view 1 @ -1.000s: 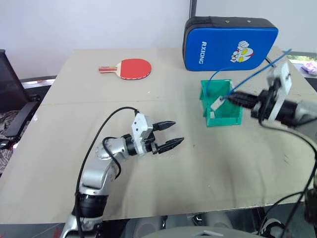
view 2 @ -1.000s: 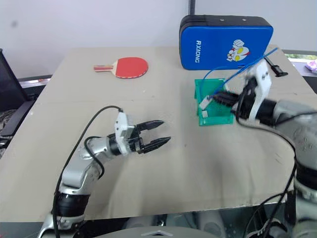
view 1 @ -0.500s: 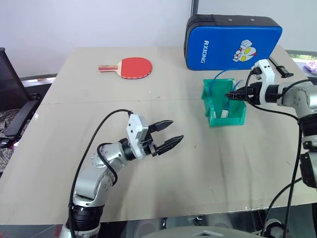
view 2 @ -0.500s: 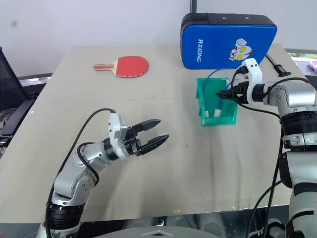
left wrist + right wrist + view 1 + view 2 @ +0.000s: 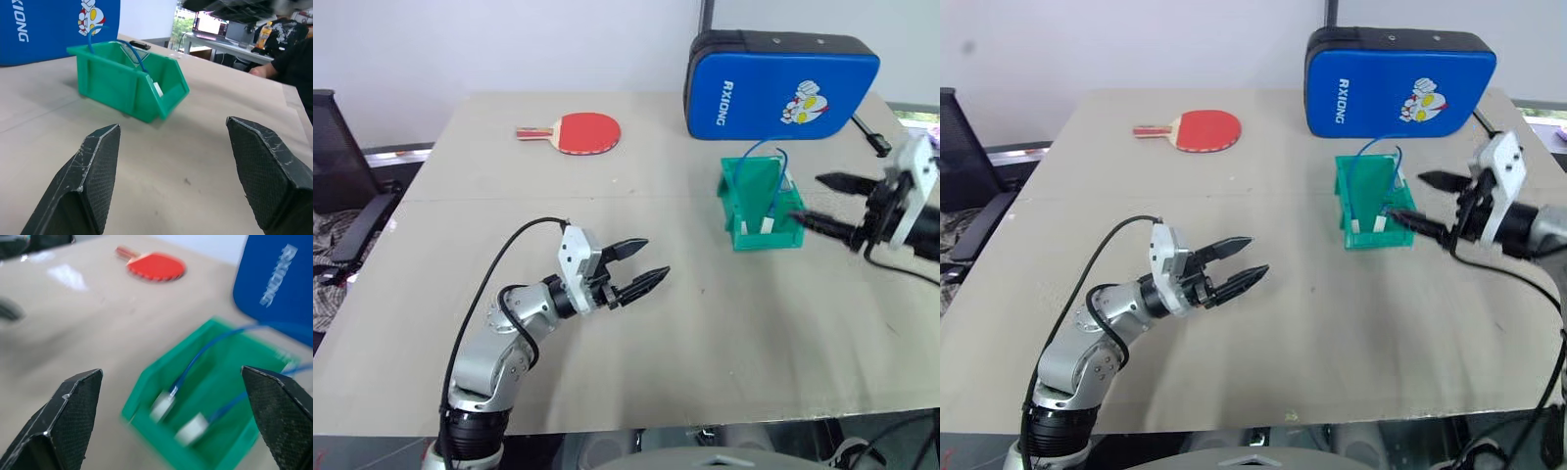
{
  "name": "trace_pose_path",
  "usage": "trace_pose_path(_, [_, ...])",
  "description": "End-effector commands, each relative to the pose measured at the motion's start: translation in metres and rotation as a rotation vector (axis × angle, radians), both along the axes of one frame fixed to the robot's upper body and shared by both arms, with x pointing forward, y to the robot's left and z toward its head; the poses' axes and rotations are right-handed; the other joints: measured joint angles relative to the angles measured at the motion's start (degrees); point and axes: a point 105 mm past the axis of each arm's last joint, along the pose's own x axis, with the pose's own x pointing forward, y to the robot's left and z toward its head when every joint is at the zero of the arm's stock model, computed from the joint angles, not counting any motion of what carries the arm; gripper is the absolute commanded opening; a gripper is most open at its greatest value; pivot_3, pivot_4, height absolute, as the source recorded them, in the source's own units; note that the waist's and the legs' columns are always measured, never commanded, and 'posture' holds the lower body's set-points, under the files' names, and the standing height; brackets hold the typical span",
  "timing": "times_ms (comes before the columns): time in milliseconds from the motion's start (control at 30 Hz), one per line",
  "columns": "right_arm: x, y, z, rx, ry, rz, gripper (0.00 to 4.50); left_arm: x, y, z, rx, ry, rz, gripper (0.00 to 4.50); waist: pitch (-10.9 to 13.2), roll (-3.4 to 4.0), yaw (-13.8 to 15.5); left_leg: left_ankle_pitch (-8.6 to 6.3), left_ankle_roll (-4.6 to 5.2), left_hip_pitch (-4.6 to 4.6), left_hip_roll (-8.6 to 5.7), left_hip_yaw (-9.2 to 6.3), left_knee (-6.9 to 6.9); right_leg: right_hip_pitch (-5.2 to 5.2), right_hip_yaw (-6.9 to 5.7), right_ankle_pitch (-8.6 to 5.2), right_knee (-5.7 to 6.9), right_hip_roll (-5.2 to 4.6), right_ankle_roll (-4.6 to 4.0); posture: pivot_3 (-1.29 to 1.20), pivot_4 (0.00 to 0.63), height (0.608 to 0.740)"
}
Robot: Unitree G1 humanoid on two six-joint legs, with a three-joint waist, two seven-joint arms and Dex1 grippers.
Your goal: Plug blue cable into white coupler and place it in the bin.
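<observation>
You have the small green plastic bin (image 5: 762, 201) standing on the beige tabletop (image 5: 705, 323), just in front of the big blue padded case (image 5: 781, 71). The thin bright blue cable (image 5: 205, 352) lies inside the bin, looping up above its rim, and two small white box-shaped pieces (image 5: 164, 405) sit at its ends on the bin's floor; you cannot tell from here which one is the white coupler or how firmly the plug is seated.

Your right gripper (image 5: 830, 204) hovers just beside the bin on its right-hand side, its two black fingers spread wide apart with nothing between them. Your left gripper (image 5: 639, 266) hangs over the bare tabletop well apart from the bin, fingers parted and empty, pointing toward it.

A red table-tennis paddle with a wooden handle (image 5: 578, 132) lies far from the bin, off to the case's left.
</observation>
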Motion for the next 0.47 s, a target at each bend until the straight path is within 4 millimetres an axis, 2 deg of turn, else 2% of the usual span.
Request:
trace_pose_path(33, [-0.026, -0.013, -0.007, -0.061, -0.097, -0.080, 4.50, -0.003, 0.009, 0.005, 0.045, -0.055, -0.003, 4.42, -0.01, -0.01, 0.03, 0.00, 0.00, 0.04, 0.00, -0.03, 0.04, 0.07, -0.02, -0.01, 0.00, 0.03, 0.01, 0.00, 0.150, 0.740])
trace_pose_path(200, [-0.069, -0.030, -0.043, -0.108, 0.009, -0.124, 4.50, -0.008, 0.032, -0.009, 0.163, -0.032, 0.021, 4.42, -0.02, 0.06, -0.25, 0.00, 0.00, 0.20, 0.00, 0.16, 0.04, 0.14, 0.18, -0.25, 0.02, 0.06, 0.03, 0.00, 0.150, 0.740])
trace_pose_path(367, [-0.091, -0.049, -0.066, -0.149, 0.072, -0.186, 4.50, -0.023, 0.058, -0.027, 0.236, 0.048, 0.048, 4.42, -0.02, 0.04, -0.90, 0.00, -0.01, 0.46, 0.09, 0.29, 0.03, 0.25, 0.30, -0.29, 0.03, 0.10, 0.03, 0.00, 0.150, 0.740])
trace_pose_path(467, [-0.093, -0.053, -0.074, -0.148, 0.082, -0.199, 4.50, -0.029, 0.069, -0.034, 0.251, 0.086, 0.069, 4.42, -0.01, 0.04, -1.02, 0.00, -0.01, 0.54, 0.14, 0.31, -0.02, 0.28, 0.30, -0.31, 0.03, 0.11, 0.02, 0.00, 0.150, 0.740])
